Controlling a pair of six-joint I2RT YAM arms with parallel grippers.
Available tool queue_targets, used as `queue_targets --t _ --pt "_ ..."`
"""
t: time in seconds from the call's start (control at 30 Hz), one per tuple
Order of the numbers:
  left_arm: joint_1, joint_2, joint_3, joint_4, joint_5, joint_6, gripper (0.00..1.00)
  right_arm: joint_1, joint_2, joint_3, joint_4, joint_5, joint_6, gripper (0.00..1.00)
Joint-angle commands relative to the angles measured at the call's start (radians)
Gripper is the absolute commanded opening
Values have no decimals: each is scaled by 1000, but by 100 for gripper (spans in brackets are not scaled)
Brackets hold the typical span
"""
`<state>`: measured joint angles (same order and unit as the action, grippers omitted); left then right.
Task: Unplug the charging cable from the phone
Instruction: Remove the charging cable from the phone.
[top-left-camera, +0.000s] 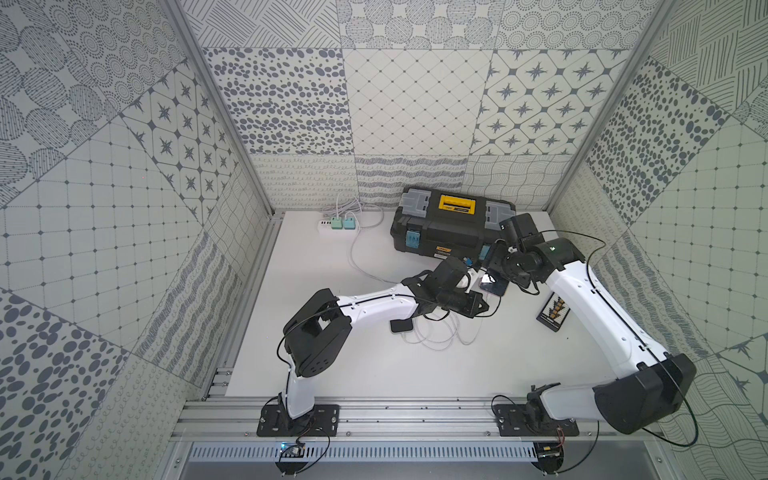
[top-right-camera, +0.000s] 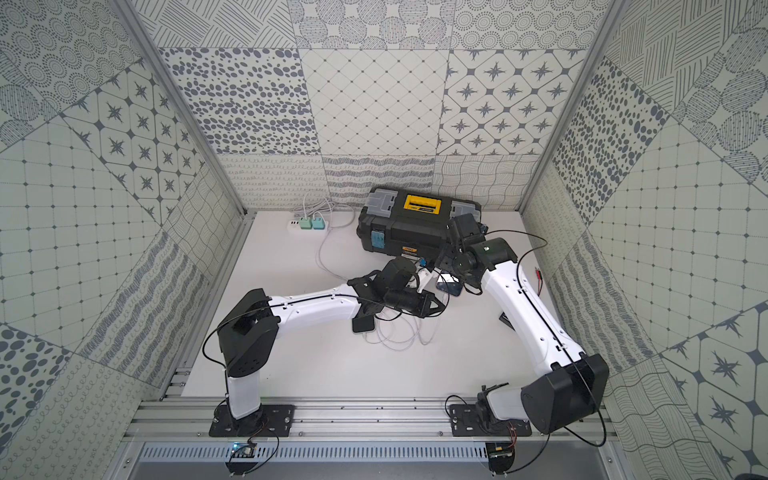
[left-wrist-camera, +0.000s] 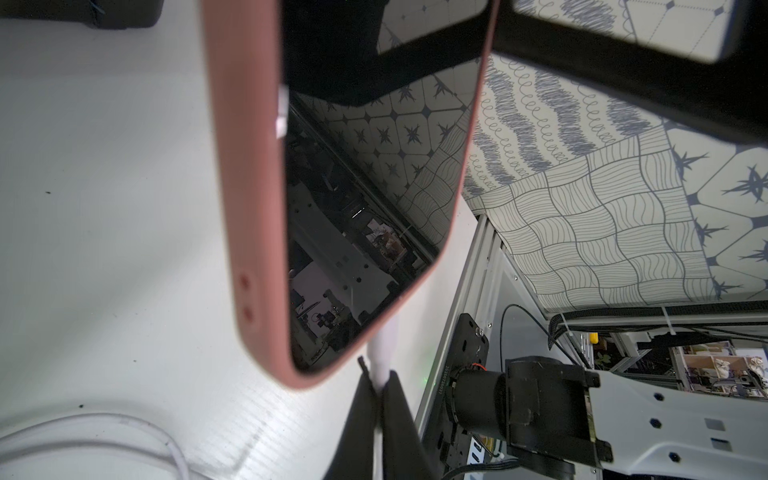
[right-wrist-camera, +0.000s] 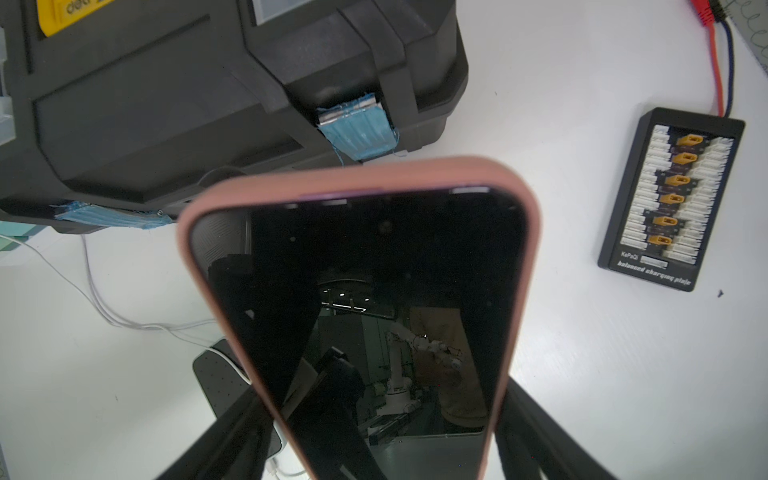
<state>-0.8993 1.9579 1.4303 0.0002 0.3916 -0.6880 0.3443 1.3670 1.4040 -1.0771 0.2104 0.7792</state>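
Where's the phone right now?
In a top view, the phone is mid-table, right of centre, just in front of the toolbox, left of the charging board.

I'm working inside a robotics lab test cell: patterned printed panels wall me in, aluminium framing carries my arm mounts, a bare white tabletop lies below, and beyond the frame I glimpse cluttered shelving.
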Motion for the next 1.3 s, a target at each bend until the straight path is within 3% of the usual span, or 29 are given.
queue_targets --t 0.0,1.27 --pt "-3 4 24 25 21 53 0 1 -20 -8 59 -1 7 55" --pt "-3 11 61 -12 18 79 0 -9 -25 10 68 -18 7 55"
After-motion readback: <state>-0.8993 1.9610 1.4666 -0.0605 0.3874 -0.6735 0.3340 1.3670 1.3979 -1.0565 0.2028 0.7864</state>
